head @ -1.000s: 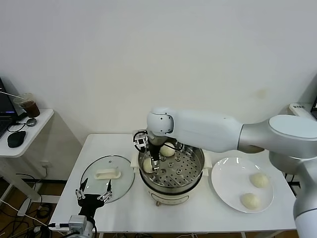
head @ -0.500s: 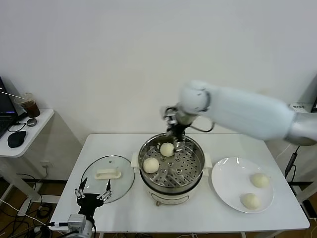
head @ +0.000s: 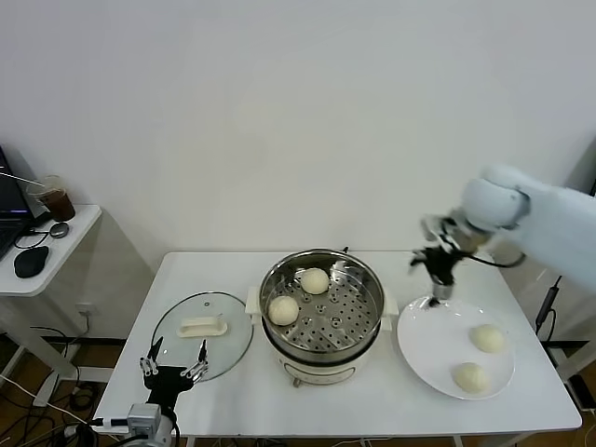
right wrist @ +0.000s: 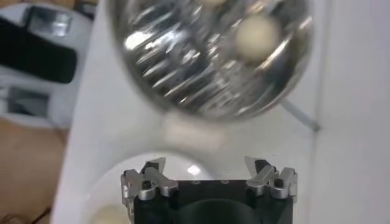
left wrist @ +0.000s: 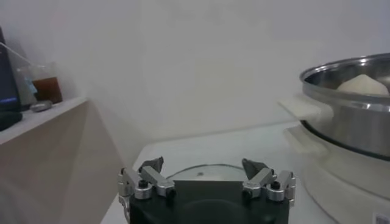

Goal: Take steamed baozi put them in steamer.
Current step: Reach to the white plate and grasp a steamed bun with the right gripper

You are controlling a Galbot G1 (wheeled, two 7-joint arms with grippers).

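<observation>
Two buns are sitting on the perforated floor of the steamer, toward its far and left side, close together but apart. Two more buns are lying on the white plate to the steamer's right, near its right edge.

The right gripper is hanging in the air above the far rim of the plate, between the steamer and the plate's buns, with its fingers spread wide and nothing between them. Nothing is standing between it and the buns below.

The left gripper is waiting low at the table's front left corner, just in front of the glass lid, its fingers likewise spread and empty.

A side desk to the left is carrying a cup of dark drink and a black mouse, well apart from the work.

The right wrist view is looking down on the steamer with one bun and the edge of a second showing inside, a corner of the plate and part of a bun below the spread fingers. The left wrist view is showing the steamer from the side, with a bun's top peeking over the rim, and the lid's edge lying just ahead of the left gripper.
</observation>
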